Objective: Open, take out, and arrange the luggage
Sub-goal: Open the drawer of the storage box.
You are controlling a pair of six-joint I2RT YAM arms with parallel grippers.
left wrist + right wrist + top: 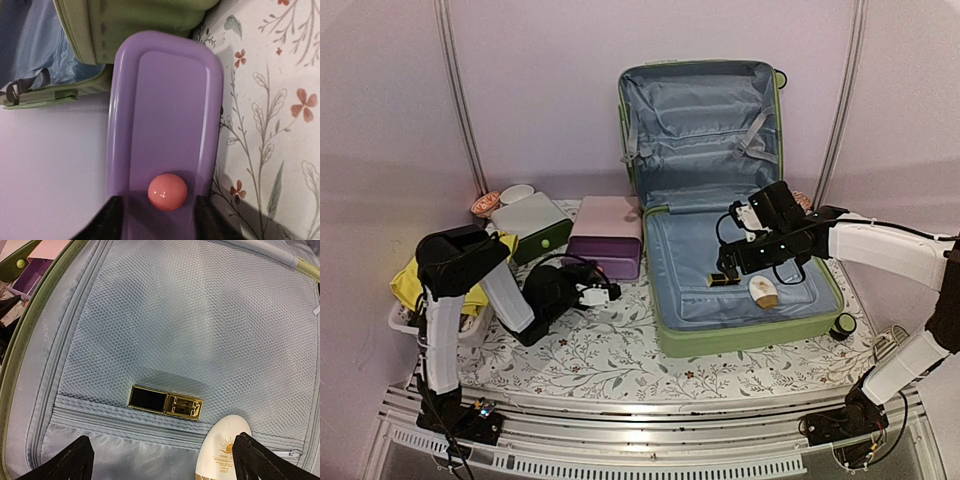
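The luggage [750, 338] lies open, its lid upright against the back wall and its grey-blue mesh lining [200, 315] showing. Inside rest a black-and-gold case [723, 279] [166, 402] and a white sunscreen bottle [764, 291] [222, 447]. My right gripper [732, 268] [170, 465] hovers open over them, holding nothing. My left gripper [603, 293] [159, 222] stands at the front of a purple drawer box [605, 240] [165, 110]. Its fingers [107, 220] sit either side of the pink knob [167, 191] without touching it. The green shell [140, 20] lies just beyond the box.
A white-and-green drawer box [532, 225] stands left of the purple one, with small bowls [500, 198] behind it. A white basket [408, 322] holding yellow cloth [410, 280] sits at the left edge. A suitcase wheel [843, 325] sticks out at the right.
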